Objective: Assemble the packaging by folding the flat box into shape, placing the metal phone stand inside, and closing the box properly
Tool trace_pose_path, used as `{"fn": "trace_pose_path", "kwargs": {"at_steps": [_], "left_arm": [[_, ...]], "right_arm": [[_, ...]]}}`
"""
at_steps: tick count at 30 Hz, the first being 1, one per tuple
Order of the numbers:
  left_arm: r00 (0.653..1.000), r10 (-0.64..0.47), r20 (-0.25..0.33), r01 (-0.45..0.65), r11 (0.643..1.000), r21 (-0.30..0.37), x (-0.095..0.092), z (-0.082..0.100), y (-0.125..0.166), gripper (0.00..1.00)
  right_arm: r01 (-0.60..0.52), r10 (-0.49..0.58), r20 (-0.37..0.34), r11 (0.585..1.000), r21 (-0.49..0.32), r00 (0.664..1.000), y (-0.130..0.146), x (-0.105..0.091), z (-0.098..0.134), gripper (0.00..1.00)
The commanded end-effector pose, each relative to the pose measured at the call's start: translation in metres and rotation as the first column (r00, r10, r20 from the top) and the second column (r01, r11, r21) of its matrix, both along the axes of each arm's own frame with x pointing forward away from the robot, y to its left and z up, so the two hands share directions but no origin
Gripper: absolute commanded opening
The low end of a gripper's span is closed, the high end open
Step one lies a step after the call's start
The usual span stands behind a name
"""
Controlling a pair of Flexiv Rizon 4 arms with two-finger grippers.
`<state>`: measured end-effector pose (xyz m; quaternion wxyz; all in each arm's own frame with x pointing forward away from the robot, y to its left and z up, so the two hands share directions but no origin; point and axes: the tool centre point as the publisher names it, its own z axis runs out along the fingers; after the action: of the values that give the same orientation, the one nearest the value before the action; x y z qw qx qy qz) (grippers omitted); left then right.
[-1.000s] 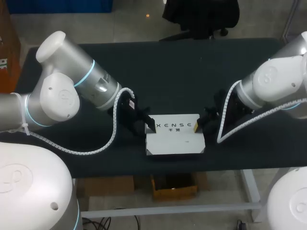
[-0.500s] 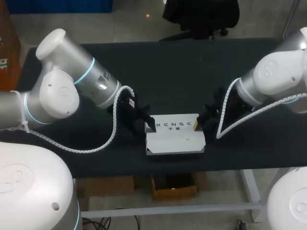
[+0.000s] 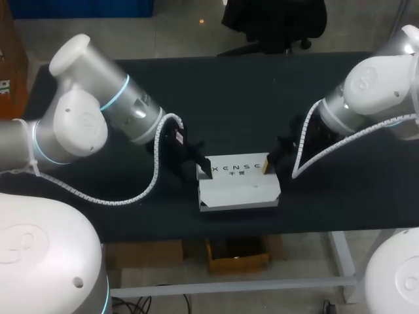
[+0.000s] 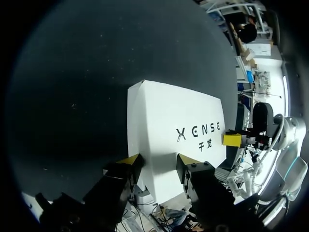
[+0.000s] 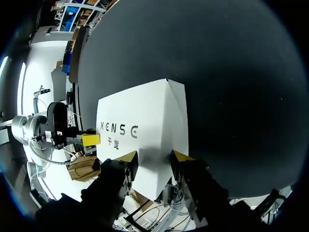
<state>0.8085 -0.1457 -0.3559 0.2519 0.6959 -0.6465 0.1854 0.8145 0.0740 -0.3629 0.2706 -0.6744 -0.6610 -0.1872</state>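
The white printed box [image 3: 239,190] lies near the front of the black table, held at both ends. My left gripper [image 3: 205,173] is at its left end and my right gripper [image 3: 266,169] at its right end. In the left wrist view the box [image 4: 178,125] runs ahead of the left gripper [image 4: 158,162], one yellow tip on the printed face and the other past the narrow side face. The right gripper [image 5: 153,157] pinches the box [image 5: 145,125] the same way. Each wrist view shows the other arm's yellow tip at the far end. No phone stand is visible.
The black table [image 3: 262,98] stretches bare behind and to both sides of the box. The box sits close to the table's front edge [image 3: 236,226].
Both grippers have moved slightly up, and the right arm's elbow has risen. The hold on the box looks unchanged.
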Motion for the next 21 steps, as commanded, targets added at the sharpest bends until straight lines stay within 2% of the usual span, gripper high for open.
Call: {"fn": "trace_pose_path", "kwargs": {"at_steps": [1,21], "left_arm": [[1.000,-0.006,-0.017,0.007,1.000,0.009,0.0049,0.0022,-0.0054,0.47],[0.997,-0.017,-0.073,0.018,1.000,0.017,0.0055,0.0078,-0.0076,0.47]], "right_arm": [[-0.011,0.011,-0.024,1.000,-0.003,1.000,0.0047,0.0040,0.0038,0.43],[-0.010,0.011,-0.070,1.000,0.015,0.997,0.0036,0.0023,0.0041,0.44]]}}
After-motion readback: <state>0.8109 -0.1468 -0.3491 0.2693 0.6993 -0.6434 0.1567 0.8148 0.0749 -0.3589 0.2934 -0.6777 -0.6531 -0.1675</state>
